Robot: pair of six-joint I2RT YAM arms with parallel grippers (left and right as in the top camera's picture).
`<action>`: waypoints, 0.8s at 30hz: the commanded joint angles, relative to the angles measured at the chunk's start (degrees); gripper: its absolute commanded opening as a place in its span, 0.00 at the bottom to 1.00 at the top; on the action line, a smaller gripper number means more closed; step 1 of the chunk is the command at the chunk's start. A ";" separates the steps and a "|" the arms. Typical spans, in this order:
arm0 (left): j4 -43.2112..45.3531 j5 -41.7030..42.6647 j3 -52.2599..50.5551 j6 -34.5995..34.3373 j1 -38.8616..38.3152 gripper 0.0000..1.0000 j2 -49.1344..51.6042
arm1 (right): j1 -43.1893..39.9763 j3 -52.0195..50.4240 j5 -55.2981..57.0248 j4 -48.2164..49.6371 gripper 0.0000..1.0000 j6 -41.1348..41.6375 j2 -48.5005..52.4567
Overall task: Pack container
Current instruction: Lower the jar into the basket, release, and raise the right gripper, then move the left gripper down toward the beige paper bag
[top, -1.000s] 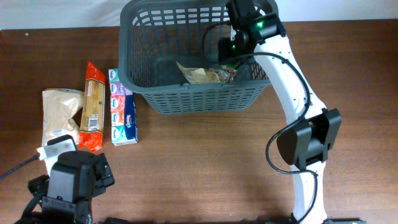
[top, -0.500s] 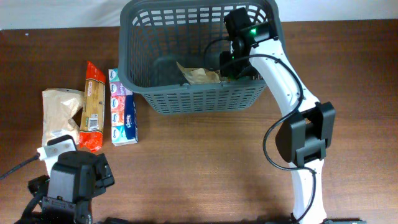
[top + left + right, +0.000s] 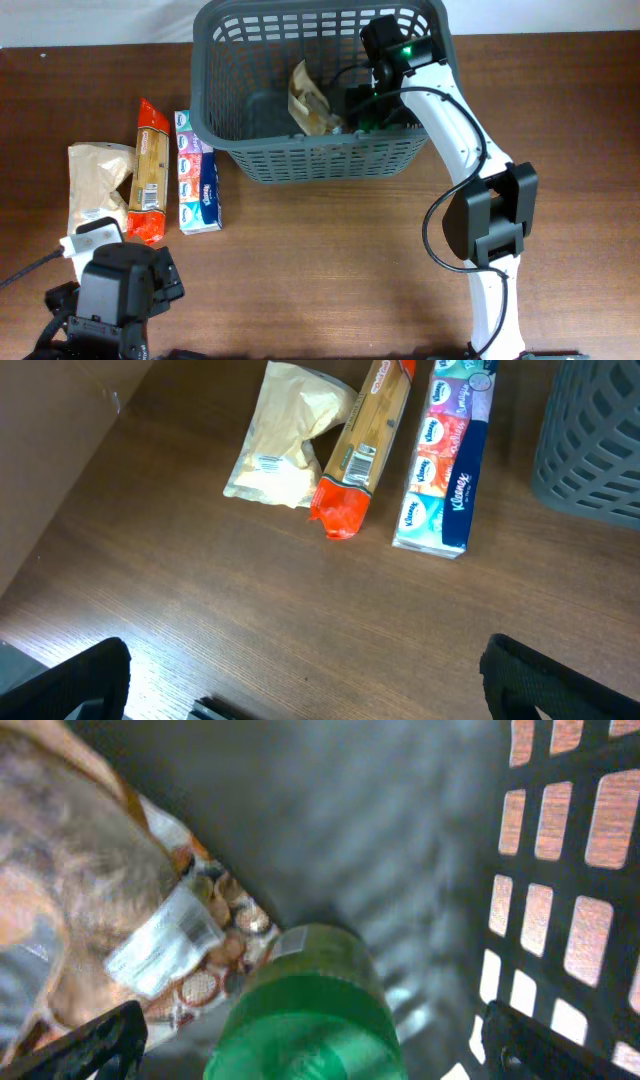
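Note:
The dark grey lattice basket (image 3: pixel 300 160) stands at the back middle of the table. My right gripper (image 3: pixel 366 108) reaches down inside it near its right wall. In the right wrist view its fingers (image 3: pixel 310 1045) are spread wide, with a green-lidded jar (image 3: pixel 305 1005) standing between them on the basket floor (image 3: pixel 330 810), apart from both fingers. A brown snack packet (image 3: pixel 305 95) leans upright beside the jar and also shows in the right wrist view (image 3: pixel 90 890). My left gripper (image 3: pixel 305 680) is open and empty above bare table at the front left.
Left of the basket lie a tissue multipack (image 3: pixel 197 172), an orange pasta packet (image 3: pixel 150 172) and a beige bag (image 3: pixel 93 185). They also show in the left wrist view: tissues (image 3: pixel 445 460), pasta (image 3: pixel 365 445), bag (image 3: pixel 285 435). The basket's corner (image 3: pixel 590 440) is at the right.
The right gripper has sunk deeper into the basket. The brown packet has tipped from lying flat to standing on edge, further left. The left arm has not moved.

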 commanded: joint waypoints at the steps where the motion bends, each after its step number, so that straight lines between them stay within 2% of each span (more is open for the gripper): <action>1: -0.04 0.17 0.57 -0.68 -0.13 1.00 0.07 | -0.74 7.85 -4.04 -1.46 0.99 -2.45 -0.48; 4: -0.02 0.17 0.57 -0.68 -0.13 1.00 0.09 | -1.22 17.33 -8.13 -4.55 0.99 -2.78 -0.48; 12: 0.15 1.09 0.57 -0.68 -0.13 0.99 0.09 | -4.94 51.74 -17.88 -13.75 0.99 -2.69 -1.79; 19: 0.68 3.17 0.57 -0.70 -0.13 1.00 0.07 | -12.74 50.64 -7.82 -15.89 0.99 -2.69 -13.05; 24: 2.80 3.61 0.57 -0.70 -0.13 1.00 0.09 | -20.59 50.64 5.75 -24.65 0.99 0.26 -15.28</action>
